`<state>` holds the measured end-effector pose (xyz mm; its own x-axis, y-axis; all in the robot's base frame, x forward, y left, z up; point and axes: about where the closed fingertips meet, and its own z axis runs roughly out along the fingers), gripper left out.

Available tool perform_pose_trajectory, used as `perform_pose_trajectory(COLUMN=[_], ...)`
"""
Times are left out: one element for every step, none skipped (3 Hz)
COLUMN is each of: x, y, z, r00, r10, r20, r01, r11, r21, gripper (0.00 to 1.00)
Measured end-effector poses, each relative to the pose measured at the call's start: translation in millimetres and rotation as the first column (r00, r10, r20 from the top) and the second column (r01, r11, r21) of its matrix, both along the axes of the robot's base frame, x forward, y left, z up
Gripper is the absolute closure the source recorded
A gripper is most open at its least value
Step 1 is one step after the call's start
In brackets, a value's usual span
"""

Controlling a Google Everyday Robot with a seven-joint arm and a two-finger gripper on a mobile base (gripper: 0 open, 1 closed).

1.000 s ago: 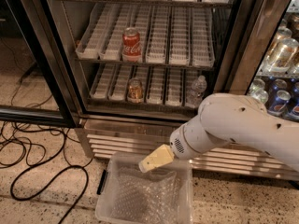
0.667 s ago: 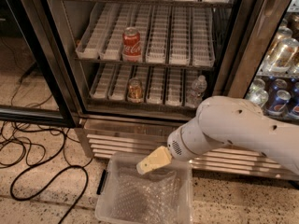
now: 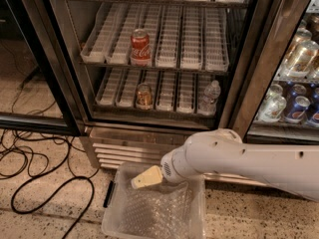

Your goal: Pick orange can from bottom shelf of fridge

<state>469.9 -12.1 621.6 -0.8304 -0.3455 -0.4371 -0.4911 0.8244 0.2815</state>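
Camera view, orange can (image 3: 144, 96) well above gripper (image 3: 143, 179)

Fridge (image 3: 124, 146) dead ahead: on the bottom shelf (image 3: 169, 91) the small can (image 3: 144, 96) sits left of middle, near the front, with a bottle (image 3: 209, 98) at the right end, well apart. One shelf up, the cola can (image 3: 140, 47) stands almost straight above it. On the floor a bin (image 3: 198, 218) lies before the fridge; the gripper (image 3: 146, 179) hangs over its back left part, arm (image 3: 249, 161) coming from the right. Cables (image 3: 30, 183) lie left of the bin
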Motion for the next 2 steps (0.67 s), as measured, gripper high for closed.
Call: perform_pose_trajectory(x=[36,48], y=[2,1], z=[-22,-20], r00=[0.9954,0.9884], r10=[-0.077,-0.142], r20=[0.058,0.053], r01=[0.077,0.142], r11=[0.997,0.99], r21=[-0.009,0.011], gripper=[0.0,0.0])
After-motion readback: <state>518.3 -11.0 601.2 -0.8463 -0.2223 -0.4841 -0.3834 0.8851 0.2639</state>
